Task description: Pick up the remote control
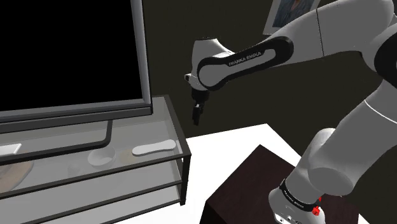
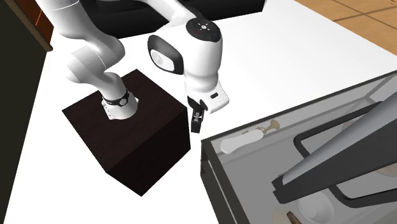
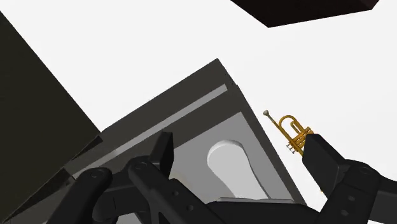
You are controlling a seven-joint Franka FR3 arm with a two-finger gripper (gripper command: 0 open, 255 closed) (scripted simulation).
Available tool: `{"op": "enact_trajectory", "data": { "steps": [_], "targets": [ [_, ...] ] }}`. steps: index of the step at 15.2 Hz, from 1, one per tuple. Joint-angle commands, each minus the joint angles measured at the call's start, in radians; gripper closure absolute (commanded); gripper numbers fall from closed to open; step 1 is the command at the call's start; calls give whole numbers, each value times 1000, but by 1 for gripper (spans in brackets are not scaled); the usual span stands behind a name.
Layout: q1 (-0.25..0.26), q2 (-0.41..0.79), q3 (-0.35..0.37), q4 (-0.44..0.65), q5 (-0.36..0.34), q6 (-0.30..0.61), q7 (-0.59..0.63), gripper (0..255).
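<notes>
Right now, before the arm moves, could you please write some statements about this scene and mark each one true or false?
1. The gripper is open and holds nothing. True.
2. The remote control lies on the white floor. False: it lies on top of the TV stand, near a corner.
3. A small golden trumpet is in the scene. True.
4. The gripper touches the remote control. False: it hangs in the air, apart from it.
</notes>
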Motion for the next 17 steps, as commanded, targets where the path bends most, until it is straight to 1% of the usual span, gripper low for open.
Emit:
{"op": "enact_trajectory", "data": {
  "steps": [1,9,17],
  "targets": [
    [11,76,11,36,-11,45,-26,0],
    [56,361,50,216,-82,165,-106,0],
    [122,640,74,448,-175,222,-173,0]
  ]
}}
